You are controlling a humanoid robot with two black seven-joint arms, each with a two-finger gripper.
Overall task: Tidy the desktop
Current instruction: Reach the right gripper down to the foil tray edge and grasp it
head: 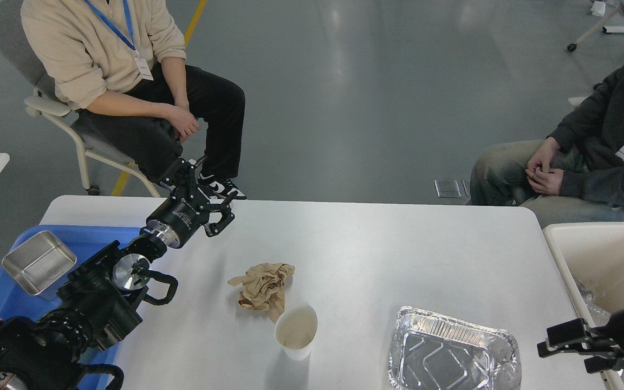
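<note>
Your white desktop [398, 254] fills the lower frame, matte, faintly scuffed, rounded at the corners. At lower centre the paper cup [296, 330] touches the crumpled brown paper [264, 285]; grab carelessly and it may tip. Left gripper [202, 190], upper left, is spread and empty; right gripper [566, 346], lower right, looks parted.

Matt tabletop, shiny metal, creased paper

The desktop [377, 254] looked smooth and matt; the foil tray [453, 352] was crinkled and shiny, the steel tin [38, 262] brushed, the brown paper [263, 284] crumpled.
</note>
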